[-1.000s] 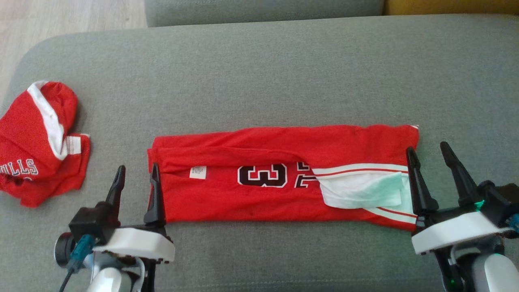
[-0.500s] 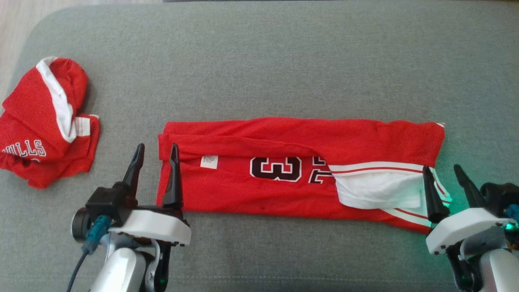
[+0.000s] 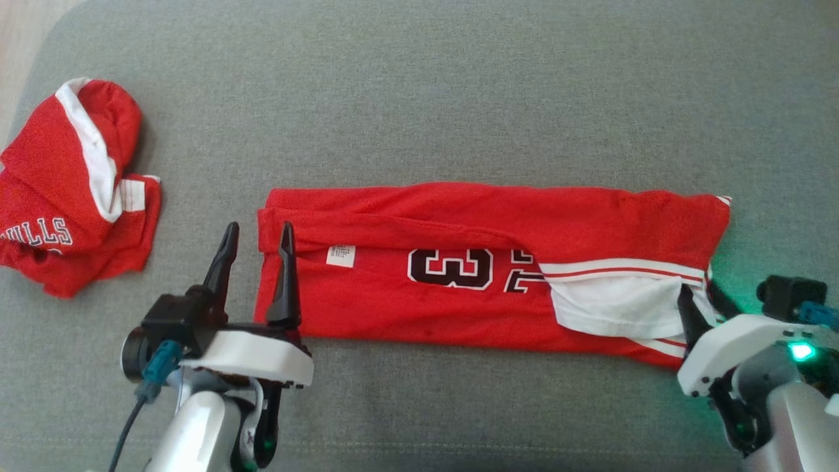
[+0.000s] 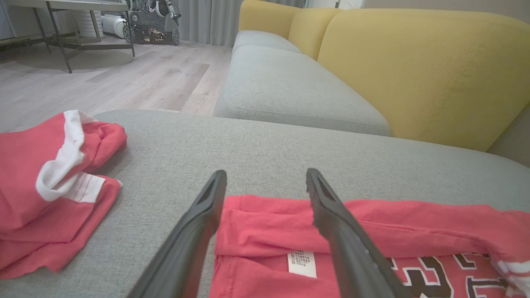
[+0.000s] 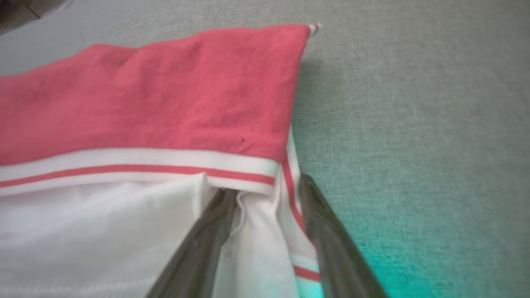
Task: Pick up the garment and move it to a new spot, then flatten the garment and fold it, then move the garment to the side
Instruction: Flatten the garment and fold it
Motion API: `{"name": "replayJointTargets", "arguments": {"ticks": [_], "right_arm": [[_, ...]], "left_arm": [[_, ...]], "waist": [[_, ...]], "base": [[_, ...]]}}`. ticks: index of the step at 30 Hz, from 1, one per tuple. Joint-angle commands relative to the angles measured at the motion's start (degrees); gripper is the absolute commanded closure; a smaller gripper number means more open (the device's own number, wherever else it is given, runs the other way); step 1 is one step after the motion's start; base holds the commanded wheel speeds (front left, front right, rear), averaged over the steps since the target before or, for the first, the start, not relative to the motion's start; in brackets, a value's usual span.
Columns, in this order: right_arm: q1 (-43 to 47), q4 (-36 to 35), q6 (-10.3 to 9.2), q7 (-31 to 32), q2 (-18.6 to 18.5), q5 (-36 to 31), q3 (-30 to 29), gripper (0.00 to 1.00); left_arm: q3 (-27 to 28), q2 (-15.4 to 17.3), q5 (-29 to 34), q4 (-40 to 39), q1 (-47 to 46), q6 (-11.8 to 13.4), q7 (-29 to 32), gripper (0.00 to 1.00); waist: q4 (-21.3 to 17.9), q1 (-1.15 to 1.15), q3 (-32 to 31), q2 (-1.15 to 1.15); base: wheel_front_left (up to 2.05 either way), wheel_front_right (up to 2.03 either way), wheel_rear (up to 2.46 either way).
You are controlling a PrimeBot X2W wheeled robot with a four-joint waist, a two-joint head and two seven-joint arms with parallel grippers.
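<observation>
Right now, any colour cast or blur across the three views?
Head view: green glow tints the grey cushion beside the right gripper. Right wrist view: same teal cast bottom right, whole frame soft, fingers smeared. Left wrist view: sharp, evenly lit, no glare.

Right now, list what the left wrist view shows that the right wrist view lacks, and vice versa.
Left wrist view: the crumpled red garment, yellow sofa back, wood floor, a white label and the open left claw. Right wrist view: the striped hem, white panel and the right claw straddling that edge. Both: the folded red jersey on the grey cushion.
</observation>
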Motion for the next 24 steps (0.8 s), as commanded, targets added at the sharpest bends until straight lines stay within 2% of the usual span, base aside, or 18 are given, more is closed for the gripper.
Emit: {"name": "replayJointTargets", "arguments": {"ticks": [1,11,24], "right_arm": [[0.1,0.6,-0.05,1.7,0.3,0.8,2.6,1.0],[-1.4,-1.1,-0.05,2.4,-3.0,3.5,1.8,1.0],[-1.2,-5.6,-0.05,3.6,-10.4,3.7,-6.6,1.0]], "left_arm": [[2.3,0.4,0.6,-1.6,-2.6,-0.2,-0.6,0.0],[3.7,-0.1,1.4,-1.8,-2.1,-0.6,-0.7,0.0],[4.5,-0.5,2.4,-2.1,-1.6,-0.9,-0.7,0.0]], "waist": [[0.0,0.0,0.0,0.0],[-1.6,0.0,-0.3,0.0],[-4.2,0.0,-1.1,0.0]], "base": [[0.0,0.0,0.0],[0.0,0.0,0.0],[0.0,0.0,0.0]]}}
